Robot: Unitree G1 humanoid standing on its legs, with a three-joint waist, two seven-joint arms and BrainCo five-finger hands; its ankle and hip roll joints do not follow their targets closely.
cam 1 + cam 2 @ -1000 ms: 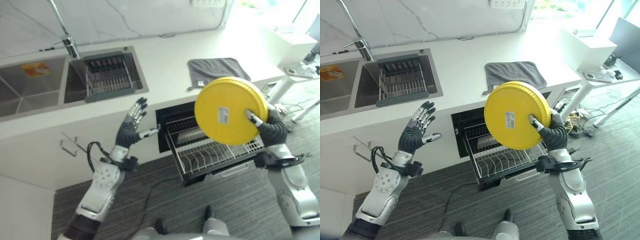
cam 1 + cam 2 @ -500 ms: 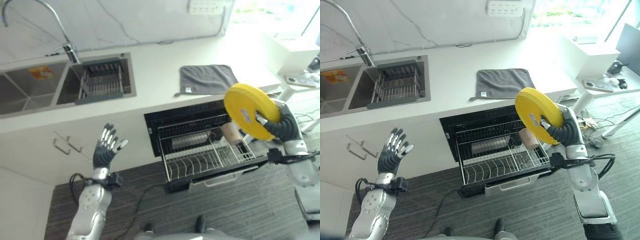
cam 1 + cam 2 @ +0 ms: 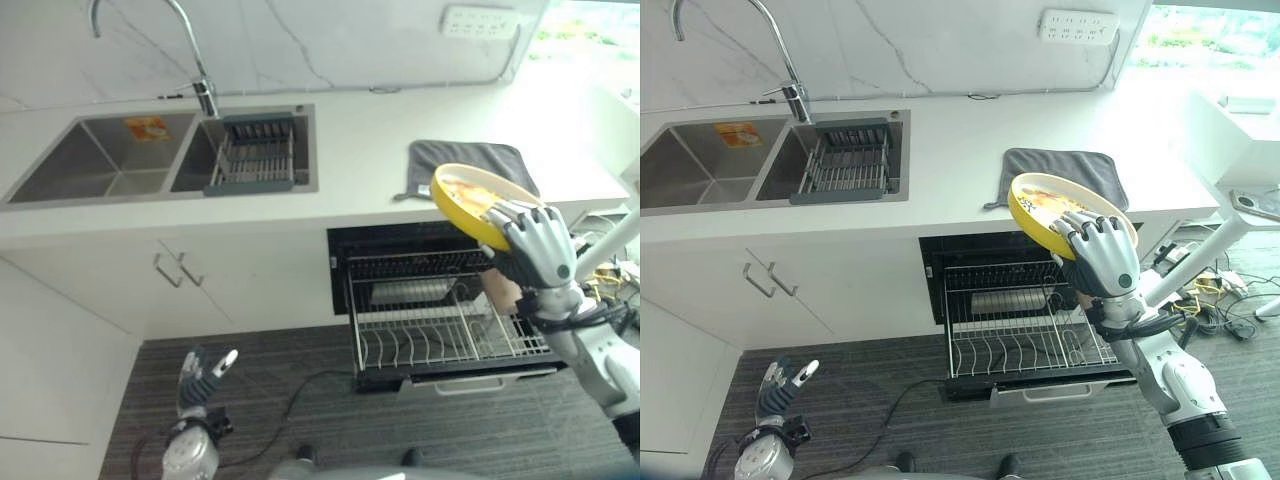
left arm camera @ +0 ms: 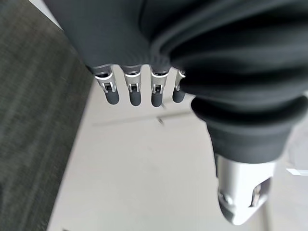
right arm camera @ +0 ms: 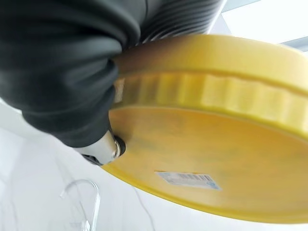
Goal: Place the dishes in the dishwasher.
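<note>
Right hand: the right hand (image 3: 1102, 255) grips the yellow plate (image 3: 1045, 207), its fingers curled over the near rim; the right wrist view shows the thumb (image 5: 103, 149) pressed against the plate's labelled underside (image 5: 192, 168).
Yellow plate: held in the air above the right part of the dishwasher rack (image 3: 1025, 335), tilted with its inner face up, in front of the edge of the counter (image 3: 960, 180) and just before the grey cloth (image 3: 1065, 170).
Left hand: the left hand (image 3: 778, 385) shows low over the dark floor (image 3: 880, 400), well left of the dishwasher rack, fingers straight and spread, holding nothing; in the left wrist view its fingertips (image 4: 132, 96) hang free with nothing between them and the thumb (image 4: 240, 202).
Dishwasher: the rack is pulled out of the open dishwasher (image 3: 940, 260) under the counter; a metal pot-like vessel (image 3: 1005, 300) lies towards the back of the rack and a pale cup (image 3: 500, 290) shows at the rack's right side, partly behind the right hand.
Sink: the double sink (image 3: 700, 170) sits in the counter, far left of the dishwasher rack; a dark drying rack (image 3: 845, 160) fills its right basin, with the tap (image 3: 790, 95) behind it.
Since earlier: half a second ago the plate stood nearly on edge with its underside to the camera; it is now tipped flatter, inner face up. The left hand has dropped lower. The whole view has also shifted, so the camera has moved.
</note>
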